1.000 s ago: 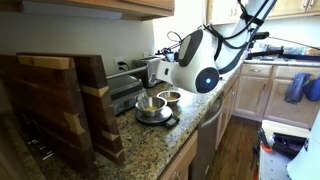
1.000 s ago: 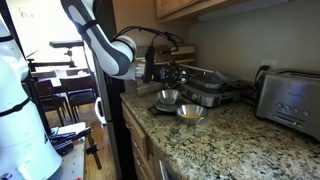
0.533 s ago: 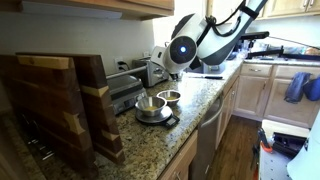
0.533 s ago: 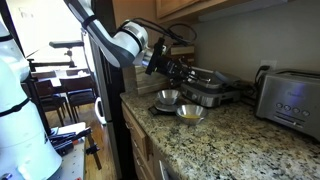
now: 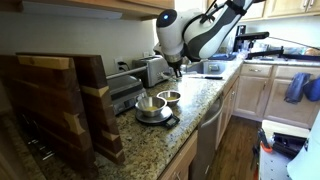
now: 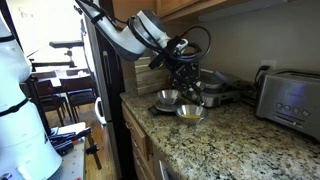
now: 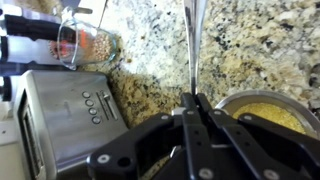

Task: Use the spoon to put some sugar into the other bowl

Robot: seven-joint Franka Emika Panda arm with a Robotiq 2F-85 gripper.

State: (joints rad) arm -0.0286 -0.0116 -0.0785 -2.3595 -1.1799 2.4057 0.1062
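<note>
The spoon (image 7: 193, 45) is held in the pincer (image 7: 192, 100), which is shut tight on its handle. In the wrist view the spoon runs straight up the middle of the frame, over the speckled stone tabletop (image 7: 255, 40). At the lower right of that view is a metal bowl of yellow sugar (image 7: 268, 112). A silver toaster (image 7: 60, 120) sits at the lower left, and a clear jar (image 7: 85, 42) lies at the upper left. In an exterior view the pincer (image 6: 188, 76) hangs above the middle of the frame, over the sugar bowl (image 6: 190, 113) and a second bowl (image 6: 167, 98) that sits on a black scale (image 6: 160, 108).
</note>
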